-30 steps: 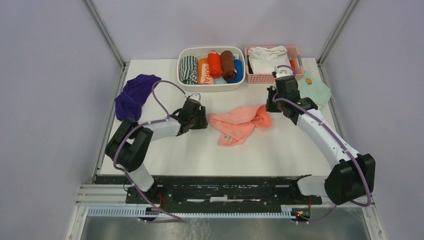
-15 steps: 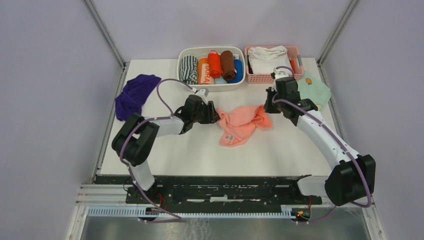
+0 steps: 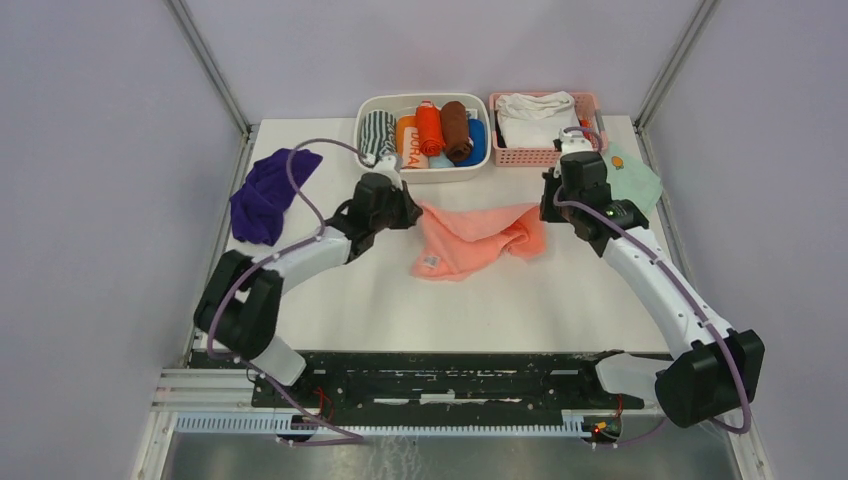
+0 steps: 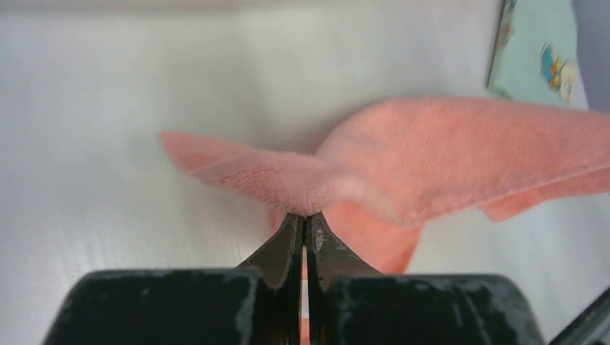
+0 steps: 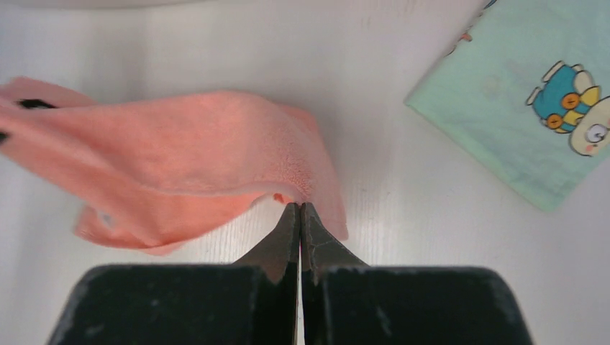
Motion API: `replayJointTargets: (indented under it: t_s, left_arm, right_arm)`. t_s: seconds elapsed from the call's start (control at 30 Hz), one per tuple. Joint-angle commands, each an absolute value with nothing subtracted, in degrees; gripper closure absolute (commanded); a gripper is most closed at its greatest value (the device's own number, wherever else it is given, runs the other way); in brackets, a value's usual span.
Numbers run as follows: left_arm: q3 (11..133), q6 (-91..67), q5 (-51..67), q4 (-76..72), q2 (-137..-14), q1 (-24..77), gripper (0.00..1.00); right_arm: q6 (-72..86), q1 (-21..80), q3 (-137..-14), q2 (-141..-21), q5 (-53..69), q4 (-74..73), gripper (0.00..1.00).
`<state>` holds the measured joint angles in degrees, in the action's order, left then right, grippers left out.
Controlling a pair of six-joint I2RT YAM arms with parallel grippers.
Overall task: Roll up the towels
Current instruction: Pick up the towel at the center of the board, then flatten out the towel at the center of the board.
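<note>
The salmon-pink towel (image 3: 470,238) hangs loosely between both grippers above the middle of the table, its lower part sagging to the surface. My left gripper (image 3: 412,209) is shut on the towel's left corner (image 4: 288,188). On the right, my right gripper (image 3: 545,212) is shut on the pink towel's other corner (image 5: 291,183). The purple towel (image 3: 266,190) lies crumpled at the far left of the table, untouched.
A white bin (image 3: 365,164) of several rolled cloths and a pink basket (image 3: 520,156) with white folded cloth stand along the back edge. A mint-green cartoon-print cloth (image 3: 632,178) lies flat at the back right, just beyond the right gripper.
The left gripper moved right to the pink towel, closed on its left corner, then lifted it back and up. The towel now hangs loosely between the two grippers.
</note>
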<state>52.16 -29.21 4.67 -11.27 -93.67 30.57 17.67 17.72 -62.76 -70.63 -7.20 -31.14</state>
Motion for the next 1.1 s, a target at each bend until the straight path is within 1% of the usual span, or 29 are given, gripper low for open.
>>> replayJointTargets:
  t_s: [0.0,0.17,0.23,0.33,0.4,0.43,0.5,0.53,0.67,0.77,0.87,0.97,1.07]
  left_arm:
    - [59.7,-18.7,-10.8,-1.7,-80.3,29.6,0.97]
    - [61.0,-13.6,-20.2,3.6,-70.6,29.6,0.97]
    - [59.9,-13.5,-23.8,6.3,-67.0,29.6,0.93]
    - [54.1,-16.7,-26.9,8.3,-60.6,29.6,0.80]
    - [48.0,-20.5,-27.2,8.9,-54.9,29.6,0.73]
    - [44.6,-23.1,-27.3,9.1,-52.3,29.6,0.68]
    - [37.6,-28.8,-28.6,10.2,-47.3,29.6,0.52]
    - [34.1,-32.3,-29.4,11.3,-45.1,29.6,0.46]
    - [30.0,-37.9,-29.4,15.3,-39.7,29.4,0.34]
    - [29.7,-38.9,-27.2,14.7,-41.0,29.5,0.29]
    - [30.7,-39.4,-25.4,12.9,-46.2,29.0,0.25]
    - [34.7,-38.2,-19.9,9.2,-54.5,27.7,0.25]
    - [38.8,-38.6,-16.9,10.1,-60.9,27.3,0.25]
  right_arm:
    - [16.8,17.8,-68.5,-67.7,-15.2,-29.4,1.00]
    - [16.3,17.7,-70.9,-66.6,-15.2,-25.6,1.00]
    - [16.2,17.8,-71.1,-66.1,-14.1,-25.4,1.00]
    - [15.3,17.8,-67.8,-64.6,-9.3,-24.0,1.00]
    - [15.3,17.7,-63.1,-62.7,-4.6,-22.4,1.00]
    - [15.3,17.8,-60.8,-62.0,-2.2,-21.6,1.00]
    - [15.5,17.8,-56.8,-61.4,3.1,-20.7,1.00]
    - [15.4,17.8,-55.1,-61.4,5.4,-21.1,1.00]
    - [16.8,17.8,-49.3,-62.1,10.0,-23.3,1.00]
    - [19.3,17.8,-44.9,-61.9,11.7,-23.6,1.00]
    - [21.7,17.7,-42.1,-61.9,11.9,-24.2,1.00]
    - [22.4,17.8,-40.4,-62.2,11.5,-24.2,1.00]
    - [22.1,17.8,-40.4,-62.5,11.3,-23.9,1.00]
